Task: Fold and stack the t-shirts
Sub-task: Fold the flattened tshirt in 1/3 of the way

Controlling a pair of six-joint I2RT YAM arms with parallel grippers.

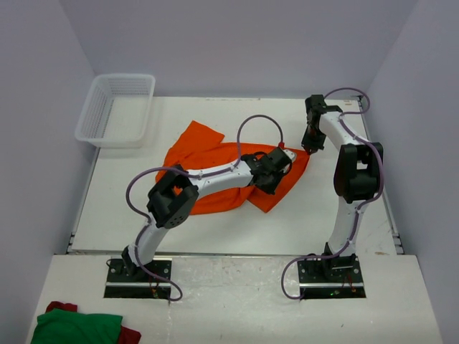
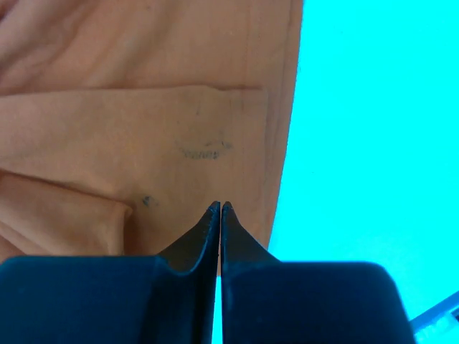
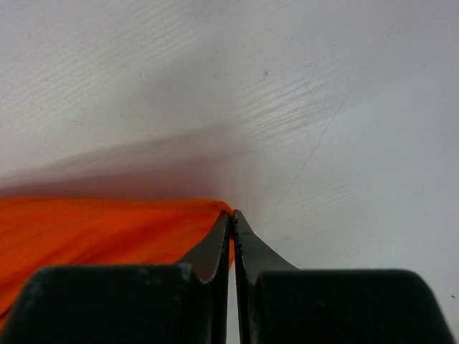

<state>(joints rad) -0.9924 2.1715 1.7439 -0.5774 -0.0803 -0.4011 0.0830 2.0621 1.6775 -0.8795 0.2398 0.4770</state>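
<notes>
A bright orange t-shirt (image 1: pixel 208 154) lies crumpled in the middle of the white table. Its right corner is drawn out to the right. My right gripper (image 1: pixel 310 149) is shut on that corner, and orange cloth (image 3: pixel 107 229) shows between its jaws in the right wrist view (image 3: pixel 232 213). My left arm reaches across the shirt. My left gripper (image 1: pixel 281 163) is shut, with its tips (image 2: pixel 220 206) over the shirt (image 2: pixel 143 129) near its straight right edge. No cloth shows between its jaws.
A white mesh basket (image 1: pixel 115 109) stands at the table's far left corner. Green and red cloth (image 1: pixel 75 326) lies on the near ledge at bottom left. Bare table (image 1: pixel 337 129) lies to the right of the shirt.
</notes>
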